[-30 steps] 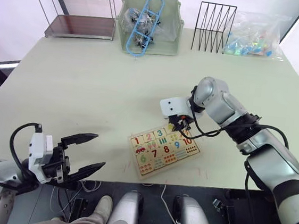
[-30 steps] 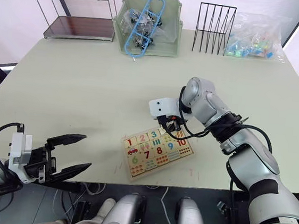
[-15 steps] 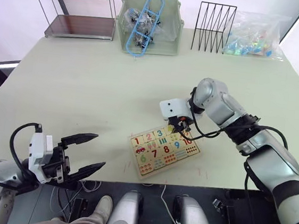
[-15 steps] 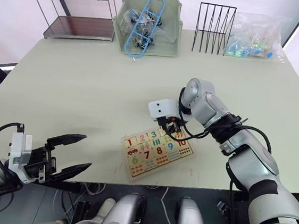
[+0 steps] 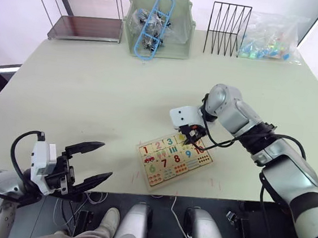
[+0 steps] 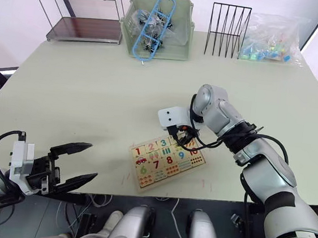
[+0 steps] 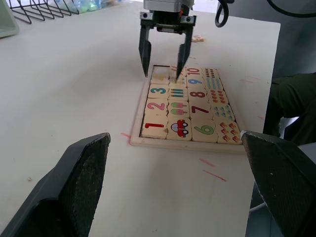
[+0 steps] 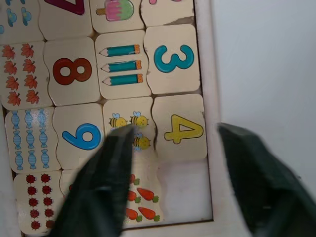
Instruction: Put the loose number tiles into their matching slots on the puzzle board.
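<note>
Left gripper: over the table's near left corner, fingers spread wide, empty.
Puzzle board: flat on the table near its front edge. Tiles seated in the top row read 1, 2, 3, 4; the slot beside the 4 is bare. Lower numerals read 6, 7, 8, 9, 10.
Right gripper: over the board's far end, fingers parted, holding nothing, one on each side of the 4.
</note>
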`<state>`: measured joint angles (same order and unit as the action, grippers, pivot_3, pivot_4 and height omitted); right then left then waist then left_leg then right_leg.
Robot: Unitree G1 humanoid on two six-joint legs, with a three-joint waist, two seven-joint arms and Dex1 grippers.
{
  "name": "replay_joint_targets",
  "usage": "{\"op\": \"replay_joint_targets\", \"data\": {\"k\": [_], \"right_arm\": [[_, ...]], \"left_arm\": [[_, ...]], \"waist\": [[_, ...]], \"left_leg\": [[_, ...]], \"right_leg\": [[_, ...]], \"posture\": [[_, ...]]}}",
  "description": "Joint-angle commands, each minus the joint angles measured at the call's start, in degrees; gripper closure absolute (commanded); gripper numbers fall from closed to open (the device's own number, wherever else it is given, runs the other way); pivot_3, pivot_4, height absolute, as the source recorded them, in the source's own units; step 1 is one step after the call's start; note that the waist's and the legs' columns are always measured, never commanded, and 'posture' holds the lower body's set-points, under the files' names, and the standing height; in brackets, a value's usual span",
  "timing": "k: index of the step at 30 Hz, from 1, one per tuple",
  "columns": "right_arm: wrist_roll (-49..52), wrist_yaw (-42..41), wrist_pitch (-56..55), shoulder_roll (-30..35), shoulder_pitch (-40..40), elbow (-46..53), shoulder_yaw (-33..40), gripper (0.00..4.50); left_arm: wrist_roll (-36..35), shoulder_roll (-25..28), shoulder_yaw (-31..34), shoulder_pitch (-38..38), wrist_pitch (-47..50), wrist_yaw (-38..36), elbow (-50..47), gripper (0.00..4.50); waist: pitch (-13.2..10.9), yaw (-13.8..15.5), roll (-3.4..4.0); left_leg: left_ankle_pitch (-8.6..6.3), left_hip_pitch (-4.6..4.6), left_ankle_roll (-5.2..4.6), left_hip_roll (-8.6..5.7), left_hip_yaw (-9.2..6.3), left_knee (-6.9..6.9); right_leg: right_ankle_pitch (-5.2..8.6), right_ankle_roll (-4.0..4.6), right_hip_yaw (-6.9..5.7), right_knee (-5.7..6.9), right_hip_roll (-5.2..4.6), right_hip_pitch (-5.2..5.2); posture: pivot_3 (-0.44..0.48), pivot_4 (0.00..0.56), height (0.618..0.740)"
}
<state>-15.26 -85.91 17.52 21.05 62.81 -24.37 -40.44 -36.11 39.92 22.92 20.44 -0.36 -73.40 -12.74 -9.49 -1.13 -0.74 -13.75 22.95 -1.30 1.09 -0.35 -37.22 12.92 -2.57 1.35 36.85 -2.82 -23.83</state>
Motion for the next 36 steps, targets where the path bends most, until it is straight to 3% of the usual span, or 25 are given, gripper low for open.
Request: {"op": "replay_joint_targets", "data": {"k": [1,12,17,20,22,28,36], "right_arm": [[0.0,0.2,-1.1,0.0,0.6,1.0,1.4,0.05],[4.3,1.3,2.6,2.6,0.0,4.8,8.3,0.05],[9.6,5.8,5.9,2.4,-3.4,9.3,15.8,2.29],[11.8,8.5,7.2,2.0,-5.3,11.6,18.3,3.88],[13.2,10.5,7.6,1.5,-6.9,13.1,19.8,4.47],[16.3,19.5,2.2,-0.2,-16.5,15.2,24.5,4.47],[20.5,22.9,3.0,0.0,-25.7,21.7,25.8,4.47]], "left_arm": [[-0.2,-0.1,0.5,0.0,-0.6,0.1,-1.1,0.0],[-0.1,0.0,-0.1,-1.0,-0.7,0.1,-0.6,0.0],[-0.1,0.0,-0.2,-1.6,-0.6,-0.1,-0.3,0.0],[-0.1,0.1,-0.4,-2.0,-0.4,-0.2,-0.1,0.0],[-0.1,0.2,-0.6,-2.1,-0.3,-0.3,-0.1,0.0],[0.0,0.2,-0.8,-2.5,-0.3,-0.3,0.0,0.0],[0.1,0.1,-0.7,-2.2,-0.3,-0.1,-0.2,0.0]], "waist": [[0.0,0.0,0.0],[0.0,0.1,0.01],[0.0,0.1,0.0],[0.0,0.1,0.0],[0.0,0.1,0.0],[0.0,0.3,-0.02],[0.0,0.1,-0.02]], "left_leg": [[0.0,0.0,0.0,0.0,0.0,0.0],[0.0,0.01,0.0,0.0,-0.01,0.01],[0.0,0.01,0.0,0.0,-0.01,0.04],[0.0,0.0,0.0,0.01,-0.02,0.05],[0.0,0.0,0.0,0.01,-0.02,0.05],[0.0,0.01,0.0,0.0,0.03,0.07],[0.0,0.01,0.0,0.02,0.08,0.09]], "right_leg": [[0.0,0.0,0.0,0.0,0.0,0.0],[0.0,0.0,0.0,0.0,-0.01,0.0],[0.0,0.01,0.0,-0.02,-0.01,0.0],[0.0,0.01,0.01,-0.02,-0.01,0.0],[0.0,0.01,0.01,-0.02,-0.01,0.0],[0.01,0.02,0.01,-0.03,-0.02,0.01],[0.02,0.03,0.01,-0.02,0.02,0.0]], "posture": [[0.0,0.15,0.74],[0.0,0.15,0.74],[0.0,0.15,0.74],[0.0,0.15,0.74],[0.0,0.15,0.74],[0.0,0.15,0.74],[0.0,0.15,0.74]]}}
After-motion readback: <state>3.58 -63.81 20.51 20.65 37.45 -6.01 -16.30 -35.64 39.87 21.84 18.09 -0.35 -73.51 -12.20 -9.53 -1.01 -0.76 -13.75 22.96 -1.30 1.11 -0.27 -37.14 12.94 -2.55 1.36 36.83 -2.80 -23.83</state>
